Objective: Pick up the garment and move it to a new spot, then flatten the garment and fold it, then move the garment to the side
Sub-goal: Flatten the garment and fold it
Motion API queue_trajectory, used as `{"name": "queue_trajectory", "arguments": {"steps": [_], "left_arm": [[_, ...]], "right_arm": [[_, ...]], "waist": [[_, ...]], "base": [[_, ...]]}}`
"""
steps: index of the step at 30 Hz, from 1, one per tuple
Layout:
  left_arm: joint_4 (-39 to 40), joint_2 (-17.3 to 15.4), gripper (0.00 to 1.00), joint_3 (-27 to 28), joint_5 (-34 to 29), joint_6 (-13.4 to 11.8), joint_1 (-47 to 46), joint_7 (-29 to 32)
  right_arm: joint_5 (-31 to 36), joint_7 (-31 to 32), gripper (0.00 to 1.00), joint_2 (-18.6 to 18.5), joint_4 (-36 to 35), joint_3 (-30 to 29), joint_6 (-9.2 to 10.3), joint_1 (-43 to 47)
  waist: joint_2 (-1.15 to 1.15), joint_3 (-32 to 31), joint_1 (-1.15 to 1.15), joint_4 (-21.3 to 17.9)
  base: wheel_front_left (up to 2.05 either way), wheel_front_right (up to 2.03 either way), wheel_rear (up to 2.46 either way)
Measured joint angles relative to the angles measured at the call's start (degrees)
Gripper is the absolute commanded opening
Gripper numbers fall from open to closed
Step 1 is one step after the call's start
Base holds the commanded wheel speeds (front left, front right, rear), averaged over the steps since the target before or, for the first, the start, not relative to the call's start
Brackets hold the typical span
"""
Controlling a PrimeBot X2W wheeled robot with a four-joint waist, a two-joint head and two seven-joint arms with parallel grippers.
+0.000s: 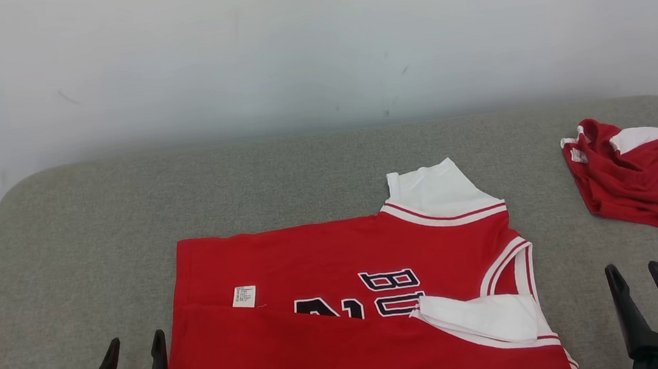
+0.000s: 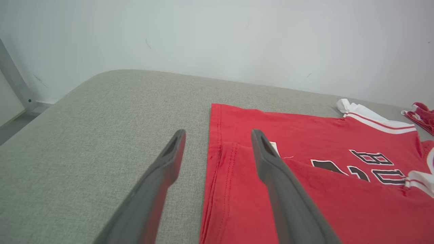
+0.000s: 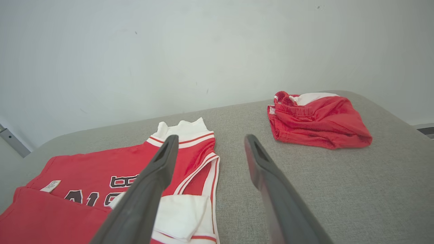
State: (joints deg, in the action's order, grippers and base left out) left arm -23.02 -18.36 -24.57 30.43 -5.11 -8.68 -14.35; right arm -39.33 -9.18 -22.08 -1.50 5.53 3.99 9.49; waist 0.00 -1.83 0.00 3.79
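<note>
Two end effectors of mine sit low at the near edge of the grey counter, and both are empty. Furthest left, my left end effector has its fingers spread wide, just beside the hem end of the red garment. In the left wrist view one finger is over bare counter and the other over the garment's edge. The garment lies flat near the middle of the counter, close to me, with its hem to the left and its neck end to the right. Its near long side is folded up over the lower part of the dark lettering, and a small white label shows just above that fold. Further right, one white sleeve points toward the wall and the other white sleeve lies folded in on the red. My right end effector is also wide open, beside the garment's neck end. Beyond it, well apart from the garment, lies a bundled red cloth.
</note>
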Motion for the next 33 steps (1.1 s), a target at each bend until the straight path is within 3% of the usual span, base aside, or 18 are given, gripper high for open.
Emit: {"name": "queue_trajectory", "arguments": {"steps": [9, 22, 27, 33], "left_arm": [[5.2, 0.0, 1.0, 1.4, -1.7, -1.4, 3.4, 0.0], [7.5, 0.2, 1.0, 1.3, -4.2, -1.5, 3.6, 0.2], [7.3, 0.0, 1.0, 0.2, -4.7, -1.4, -0.1, 1.9], [5.1, 0.4, 1.0, -0.9, -4.6, 1.2, -7.6, 5.1]], "right_arm": [[4.2, -1.5, 1.0, -0.4, -1.4, 0.1, 1.13, 1.9], [5.7, -0.3, 1.0, -0.6, -0.7, 2.1, 1.63, 1.4], [6.6, 2.1, 1.0, -1.0, 0.3, 3.1, 1.89, -3.4], [8.1, 5.4, 1.0, -1.3, 2.9, 5.3, 1.85, -11.6]], "waist": [[0.0, 0.1, 0.0, -0.2], [0.0, 0.8, 0.0, 0.6], [0.0, 1.6, 0.0, 0.8], [0.0, 3.9, 0.0, 1.0]], "base": [[0.0, 0.0, 0.0], [0.0, 0.0, 0.0], [0.0, 0.0, 0.0], [0.0, 0.0, 0.0]]}}
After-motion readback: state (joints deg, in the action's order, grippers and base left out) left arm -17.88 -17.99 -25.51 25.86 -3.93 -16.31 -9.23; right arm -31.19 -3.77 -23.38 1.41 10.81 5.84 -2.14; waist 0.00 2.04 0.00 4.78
